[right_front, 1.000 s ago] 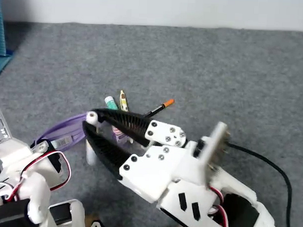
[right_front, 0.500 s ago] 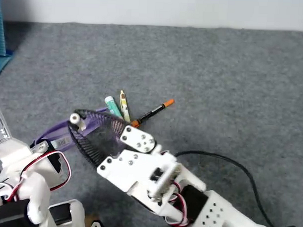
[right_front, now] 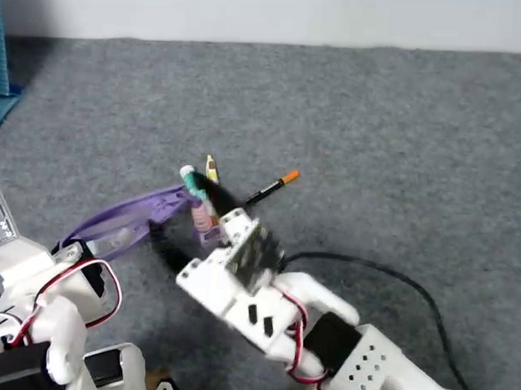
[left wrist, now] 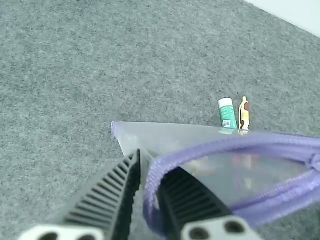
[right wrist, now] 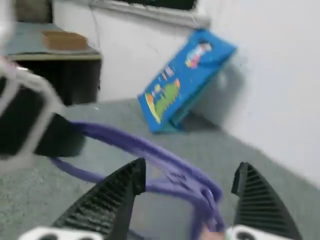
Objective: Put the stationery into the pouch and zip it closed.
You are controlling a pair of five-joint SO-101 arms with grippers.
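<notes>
The grey table (right_front: 400, 123) takes up nearly the whole high view. My right arm (right_front: 265, 306) slants up from the lower right, and my left arm (right_front: 34, 298) sits in the lower left corner. The pouch (right_front: 127, 218), clear-walled with a purple zip, lies left of centre. My left gripper (left wrist: 150, 165) is pinched narrow on its zipped rim near one corner. My right gripper (right wrist: 190, 175) is spread wide, with the purple rim looping across the gap between its jaws and touching neither. In the right wrist view a blue board (right wrist: 187, 77) leans on the wall in the upper middle. The stationery lies on the table at the pouch's far end, just above centre in the high view: a dark pen (right_front: 274, 186) with an orange tip, a white-capped green tube (right_front: 191, 179) and a small yellow piece (right_front: 212, 168) just beside the tube. None of the three looks to be inside yet. My worry is the wide right jaws so near these loose pieces, since a careless sweep could scatter them. They could also hook the zip rim and drag the pouch out of my left pinch, which grips only a thin edge.
</notes>
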